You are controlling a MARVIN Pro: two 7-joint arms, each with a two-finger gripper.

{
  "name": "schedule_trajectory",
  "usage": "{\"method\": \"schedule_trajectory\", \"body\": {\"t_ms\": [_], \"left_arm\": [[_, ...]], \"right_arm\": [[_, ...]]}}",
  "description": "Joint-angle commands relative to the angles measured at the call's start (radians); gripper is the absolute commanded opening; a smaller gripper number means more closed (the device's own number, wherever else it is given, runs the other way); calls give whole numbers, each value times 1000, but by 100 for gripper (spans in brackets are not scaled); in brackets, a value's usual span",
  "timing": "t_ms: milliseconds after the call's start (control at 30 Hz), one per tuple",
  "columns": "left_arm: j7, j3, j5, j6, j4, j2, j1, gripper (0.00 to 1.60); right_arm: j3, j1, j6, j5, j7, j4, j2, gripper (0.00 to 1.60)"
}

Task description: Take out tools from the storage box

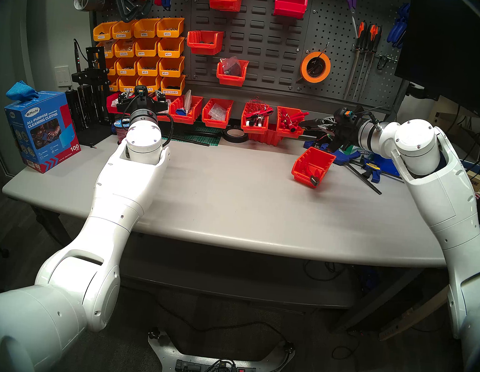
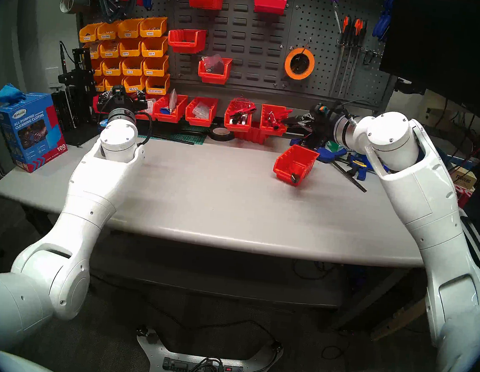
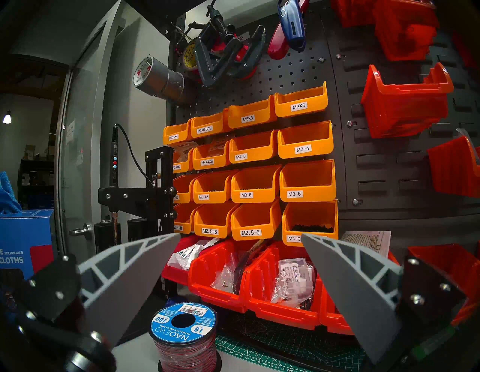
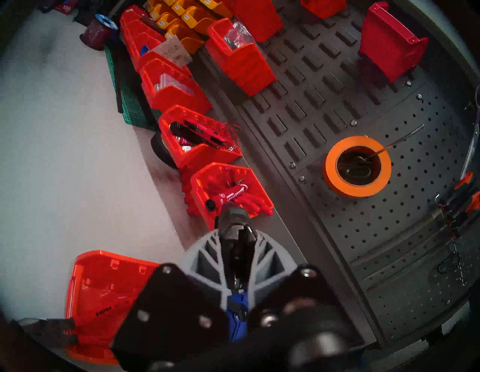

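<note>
One orange-red bin (image 1: 312, 166) lay tilted, pliers (image 1: 314, 180) inside; our right gripper (image 4: 237, 235) clamped a black tool (image 4: 233, 220), our left gripper (image 3: 240, 259) gaped empty beside the wire spool (image 3: 185, 335).

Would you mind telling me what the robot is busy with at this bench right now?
It is emptying an orange-red storage bin that sits on the grey table. The right tool is shut on a black hand tool and holds it in the air above the table, near the row of red bins at the back. Another red-handled tool is still in the bin. The left tool is open and empty, facing the yellow labelled bins.
</note>
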Motion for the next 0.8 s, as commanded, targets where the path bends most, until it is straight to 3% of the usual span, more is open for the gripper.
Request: {"method": "schedule_trajectory", "body": {"t_ms": [0, 300, 767], "left_arm": [[2, -2, 1, -3, -12, -1, -22, 160], [4, -1, -1, -2, -12, 0, -22, 160], [6, 2, -4, -3, -12, 3, -22, 160]], "right_arm": [[-4, 32, 6, 29, -3, -46, -67, 0], [14, -41, 58, 73, 0, -145, -37, 0], [-63, -76, 43, 51, -93, -179, -153, 0]]}}
